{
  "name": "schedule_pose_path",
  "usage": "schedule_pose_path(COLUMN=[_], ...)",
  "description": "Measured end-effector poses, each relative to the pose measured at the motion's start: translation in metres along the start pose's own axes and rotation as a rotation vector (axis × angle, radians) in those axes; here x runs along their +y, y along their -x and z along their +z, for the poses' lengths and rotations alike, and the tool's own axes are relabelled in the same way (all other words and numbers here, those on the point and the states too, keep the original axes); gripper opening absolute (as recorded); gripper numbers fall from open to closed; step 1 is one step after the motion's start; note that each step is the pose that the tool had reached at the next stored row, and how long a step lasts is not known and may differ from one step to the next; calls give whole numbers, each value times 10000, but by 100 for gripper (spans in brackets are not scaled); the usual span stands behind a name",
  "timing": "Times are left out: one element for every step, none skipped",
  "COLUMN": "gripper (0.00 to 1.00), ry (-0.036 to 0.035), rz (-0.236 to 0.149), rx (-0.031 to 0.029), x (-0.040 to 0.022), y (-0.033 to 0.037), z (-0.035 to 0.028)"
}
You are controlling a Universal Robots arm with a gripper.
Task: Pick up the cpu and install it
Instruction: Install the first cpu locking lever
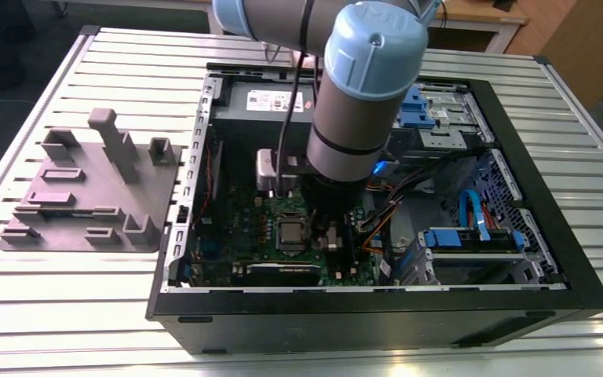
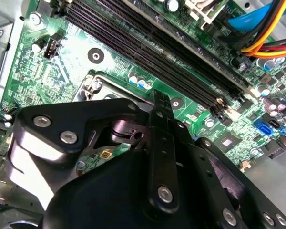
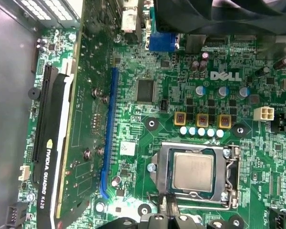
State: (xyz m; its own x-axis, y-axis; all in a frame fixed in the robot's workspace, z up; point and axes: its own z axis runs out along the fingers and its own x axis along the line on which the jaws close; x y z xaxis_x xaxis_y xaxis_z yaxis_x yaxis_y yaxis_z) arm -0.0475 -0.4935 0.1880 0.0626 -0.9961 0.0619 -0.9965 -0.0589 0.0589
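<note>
The cpu (image 3: 193, 172) lies flat inside the socket frame (image 3: 195, 175) on the motherboard (image 3: 148, 119), its silvery top facing up, as the first wrist view shows. The frame sits near the middle of the board, apart from the graphics card (image 3: 50, 157), which stands along one edge, beside the long blue slot (image 3: 108, 133).

The gripper (image 2: 155, 102) hangs low over the board, inside the open computer case (image 1: 385, 306). In the second wrist view its black finger (image 2: 159, 124) points down at the corner of the socket frame, near the dark memory slots (image 2: 171, 52). The fingers are together, and nothing is seen held between them.

In the exterior view the arm (image 1: 359, 94) reaches down into the middle of the case, which lies on a ribbed metal table (image 1: 71, 298). A grey fixture block (image 1: 92, 192) rests on the table near the edge at the exterior view's left, apart from the case
</note>
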Motion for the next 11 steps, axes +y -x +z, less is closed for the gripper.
schedule_pose_path(gripper=[10,10,10,10,10,10,10,10,10,10,10], ry=[-1,-4,-7,-4,-3,-1,-1,0,-1,-4,-3], rz=[-3,-7,-13,-14,-16,-17,-18,-19,-19,-20,-21], rx=[-1,-4,-14,-12,-9,-7,-8,-8,-11,-20,-26], x=[-6,-11,-17,-17,-17,-16,-17,-17,-16,-16,-11], y=[0,1,3,3,2,2,1,1,1,1,-5], z=[1,2,5,5,3,1,1,-2,-9,-23,-102])
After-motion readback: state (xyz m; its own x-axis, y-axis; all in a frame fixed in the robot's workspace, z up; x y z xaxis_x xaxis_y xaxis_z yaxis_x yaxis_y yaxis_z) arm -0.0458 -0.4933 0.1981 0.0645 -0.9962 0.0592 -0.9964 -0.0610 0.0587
